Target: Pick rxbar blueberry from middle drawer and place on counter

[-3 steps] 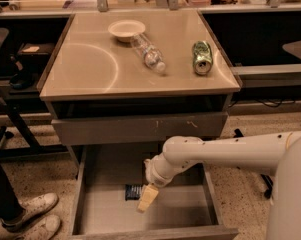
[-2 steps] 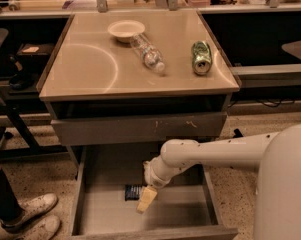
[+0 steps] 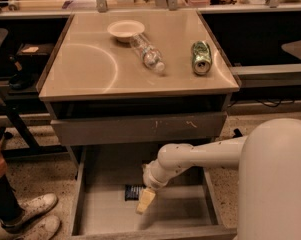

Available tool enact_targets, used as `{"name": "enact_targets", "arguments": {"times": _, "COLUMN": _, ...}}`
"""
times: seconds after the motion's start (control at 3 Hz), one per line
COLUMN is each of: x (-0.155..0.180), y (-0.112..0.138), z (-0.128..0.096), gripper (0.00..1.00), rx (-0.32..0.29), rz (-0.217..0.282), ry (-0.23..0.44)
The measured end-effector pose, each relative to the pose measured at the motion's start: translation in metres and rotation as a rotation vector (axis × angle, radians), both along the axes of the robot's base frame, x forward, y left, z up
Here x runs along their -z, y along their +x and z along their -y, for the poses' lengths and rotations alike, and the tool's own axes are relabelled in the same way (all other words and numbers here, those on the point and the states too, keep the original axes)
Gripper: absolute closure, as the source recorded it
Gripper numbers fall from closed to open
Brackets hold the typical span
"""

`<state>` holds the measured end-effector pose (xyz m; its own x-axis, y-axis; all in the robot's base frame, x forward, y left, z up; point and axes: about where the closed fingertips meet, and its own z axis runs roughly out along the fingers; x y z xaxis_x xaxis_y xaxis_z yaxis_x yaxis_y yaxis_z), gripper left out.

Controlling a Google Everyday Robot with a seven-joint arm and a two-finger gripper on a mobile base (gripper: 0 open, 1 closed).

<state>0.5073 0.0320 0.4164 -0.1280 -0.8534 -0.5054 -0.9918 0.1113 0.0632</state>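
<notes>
The middle drawer (image 3: 100, 219) stands pulled open below the cabinet, its grey floor showing. The rxbar blueberry (image 3: 133, 192), a dark flat bar, lies on the drawer floor left of centre. My gripper (image 3: 145, 202) hangs on the white arm inside the drawer, just right of the bar and partly over its right end. The counter (image 3: 95, 66) is the glossy beige top above.
On the counter lie a pale bowl (image 3: 125, 30), a clear plastic bottle (image 3: 147, 54) on its side and a green can (image 3: 201, 57). A grey drawer front (image 3: 140, 129) sits above the open drawer. A person's hand and white shoes (image 3: 32, 214) are at the left.
The arm's big white body has come further into view at the right. The gripper has moved down beside the bar.
</notes>
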Motion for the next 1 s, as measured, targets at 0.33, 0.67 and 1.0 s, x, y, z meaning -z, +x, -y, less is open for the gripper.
{"name": "enact_targets", "arguments": {"times": 0.33, "x": 0.034, "y": 0.003, "z": -0.001, "gripper": 0.0, "rx": 0.008, "rz": -0.008, "ry": 0.014}}
{"name": "enact_targets", "arguments": {"times": 0.67, "x": 0.049, "y": 0.004, "z": -0.007, "gripper": 0.0, "rx": 0.011, "rz": -0.047, "ry": 0.036}}
{"name": "enact_targets", "arguments": {"times": 1.0, "x": 0.049, "y": 0.004, "z": -0.008, "gripper": 0.0, "rx": 0.011, "rz": -0.048, "ry": 0.036}}
